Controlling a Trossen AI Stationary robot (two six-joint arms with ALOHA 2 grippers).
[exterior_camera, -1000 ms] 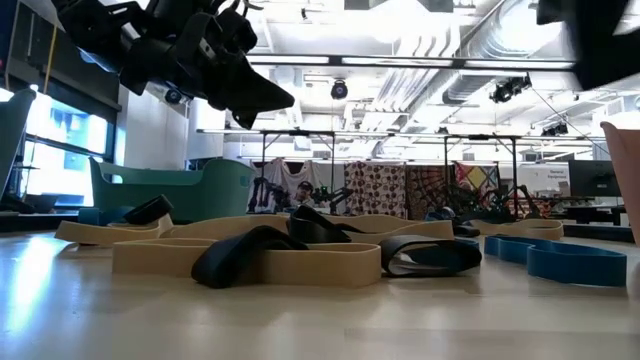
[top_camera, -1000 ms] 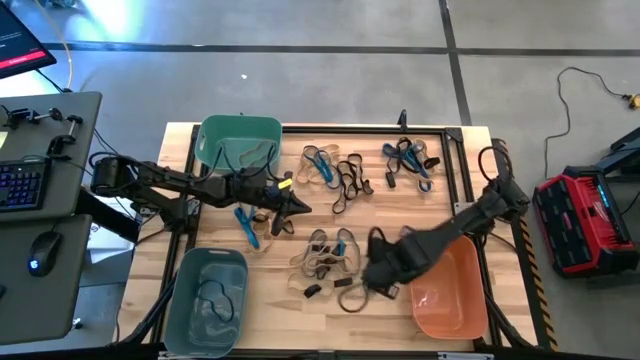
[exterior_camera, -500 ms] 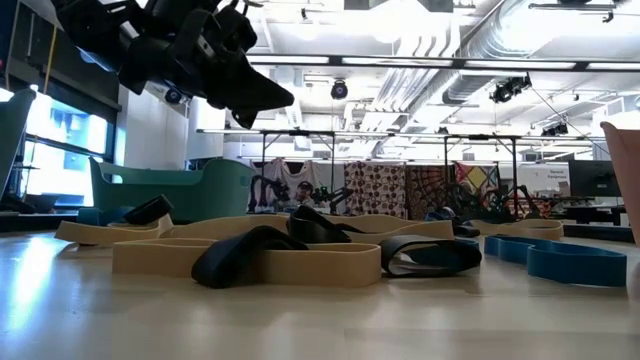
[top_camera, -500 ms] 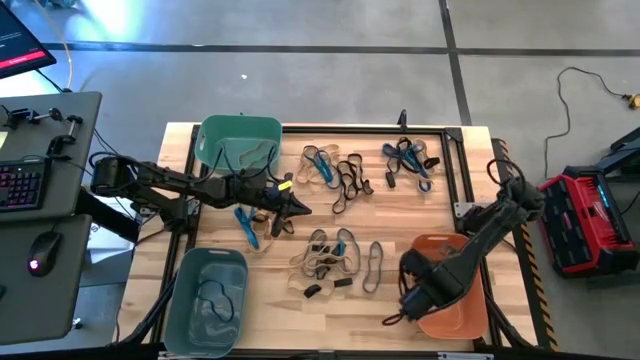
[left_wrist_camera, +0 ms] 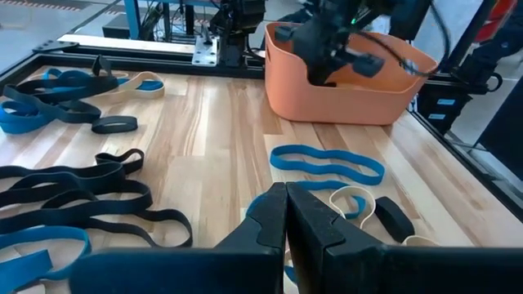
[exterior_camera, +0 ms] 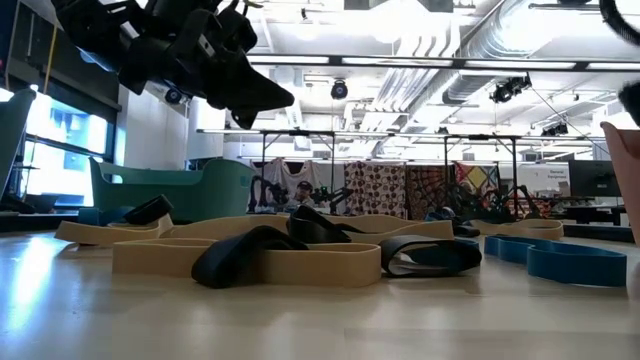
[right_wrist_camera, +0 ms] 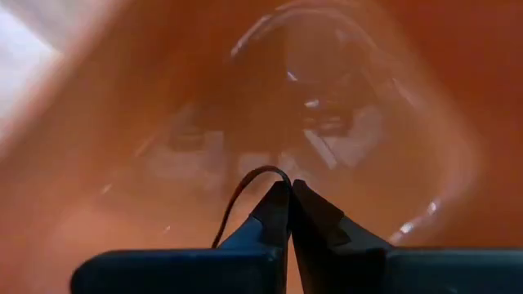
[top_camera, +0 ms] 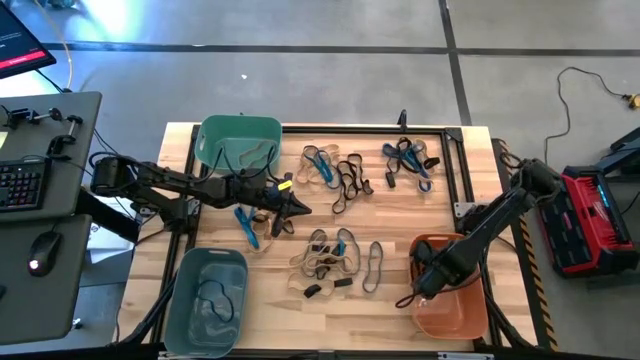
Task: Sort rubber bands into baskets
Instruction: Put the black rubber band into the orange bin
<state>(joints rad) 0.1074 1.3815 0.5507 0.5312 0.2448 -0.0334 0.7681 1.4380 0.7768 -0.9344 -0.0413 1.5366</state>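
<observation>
Many rubber bands in tan, blue, black and grey lie in heaps on the wooden table (top_camera: 400, 215): one heap (top_camera: 325, 257) at the middle, more (top_camera: 335, 170) toward the far edge. My right gripper (top_camera: 426, 284) is shut on a thin black band (top_camera: 405, 298) over the left rim of the orange basket (top_camera: 455, 305). My left gripper (top_camera: 292, 208) hovers shut and empty above the table's middle, also in the low view (exterior_camera: 265, 95). The teal-green basket (top_camera: 240, 143) stands far left and the grey-blue basket (top_camera: 205, 300) near left, each with bands inside. My right gripper pinches the thin black band (right_wrist_camera: 248, 181) between its two fingertips, coming from above and pointing down into the orange basket. The band hangs slack as a loop beside the fingers, lifted clear of the table.
A black frame (top_camera: 455, 170) runs along the table's far and right sides. A blue band (top_camera: 246, 226) lies apart from the heaps. A desk with keyboard and mouse (top_camera: 40, 250) stands left of the table, a red case (top_camera: 585, 220) right.
My right gripper has gone from beside the middle heap toward the table's right edge and down, rolling its wrist, to stand over the orange basket. The black band has come along with it, lifted clear of the table.
</observation>
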